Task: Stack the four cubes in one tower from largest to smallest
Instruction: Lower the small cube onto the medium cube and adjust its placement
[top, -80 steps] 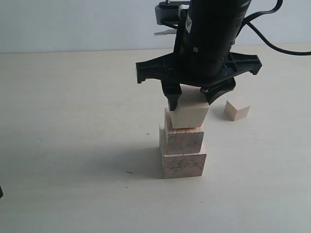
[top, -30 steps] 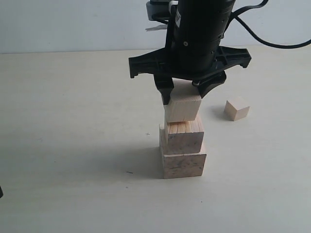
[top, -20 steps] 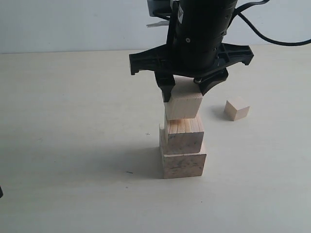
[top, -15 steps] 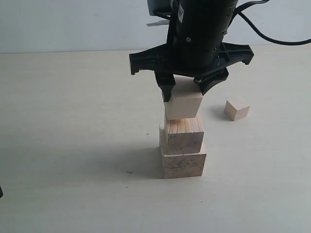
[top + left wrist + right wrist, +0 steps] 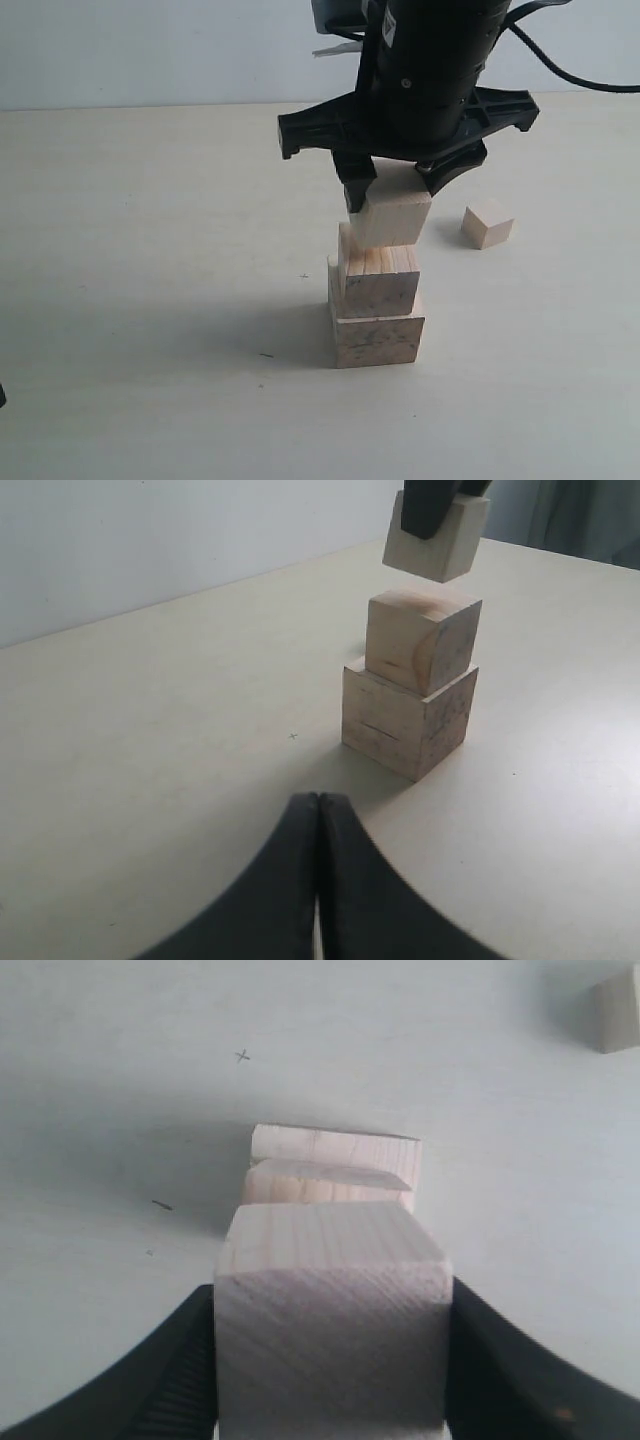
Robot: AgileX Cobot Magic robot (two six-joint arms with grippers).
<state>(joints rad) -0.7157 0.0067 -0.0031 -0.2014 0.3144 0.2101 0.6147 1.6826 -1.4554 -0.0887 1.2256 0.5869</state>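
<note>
Right gripper (image 5: 393, 196) clasping third cube (image 5: 392, 222) above tower (image 5: 376, 300), pale tabletop (image 5: 150, 300), white wall (image 5: 150, 50)

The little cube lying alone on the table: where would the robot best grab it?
Probably by two opposite side faces of the little cube, coming straight down from above. It sits flat on the table, apart from the tower, top uncovered. It looks turned corner-on in the exterior view, so the grasp needs twisting to meet flat faces.
</note>
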